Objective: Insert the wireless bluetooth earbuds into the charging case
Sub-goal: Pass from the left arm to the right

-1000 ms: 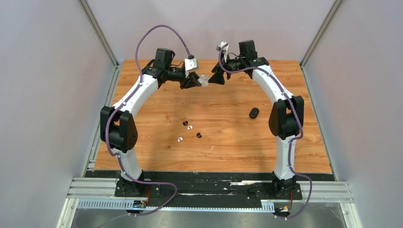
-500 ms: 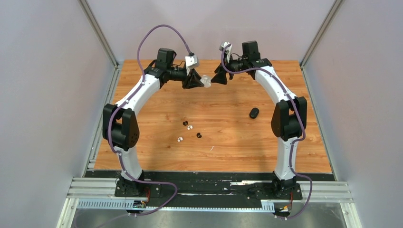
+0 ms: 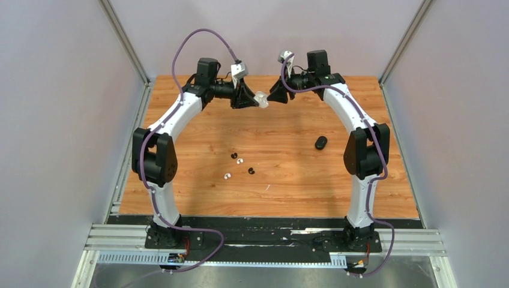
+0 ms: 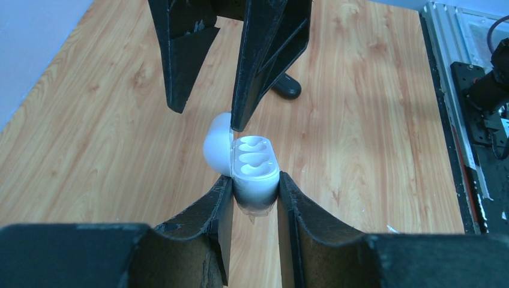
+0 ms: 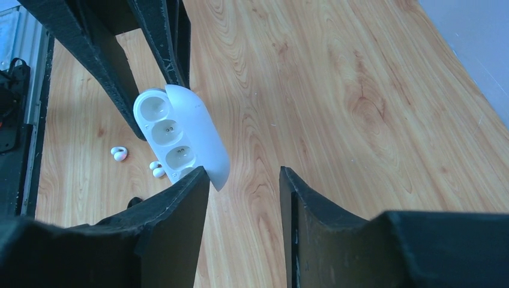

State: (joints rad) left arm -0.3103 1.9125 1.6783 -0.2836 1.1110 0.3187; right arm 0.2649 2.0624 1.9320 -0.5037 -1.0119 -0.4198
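Top view, hold: My left gripper [image 3: 251, 99] was clamped on the white charging case [image 3: 261, 99], raised above the far middle of the table [image 3: 180, 180]. I judge this was so my right gripper [image 3: 275, 96] could meet it from the opposite side.
Top view, earbuds: The four earbuds [image 3: 239, 161] lay loose mid-table, well apart from both grippers, with a black case [image 3: 321, 143] off to their right.
Left wrist view, grip: My fingers pinched the case body low down, leaving its two wells exposed and empty. The lid [image 4: 216, 147] stood swung open to one side.
Left wrist view, right jaws: They stood apart, squeezing nothing. One fingertip [image 4: 237, 123] touched the seam between lid and body, and the lid bulged into the gap between the two fingers.
Right wrist view, jaws: My right fingers were spread, with the lid's lower edge against the inner face of one finger [image 5: 192, 186]. The rest of the gap was bare.
Right wrist view, earbuds: Two white ones showed on the wood below and beyond the case, near it in the picture only.
Judgement: The case was held open and ready, but no earbud had been picked up yet.
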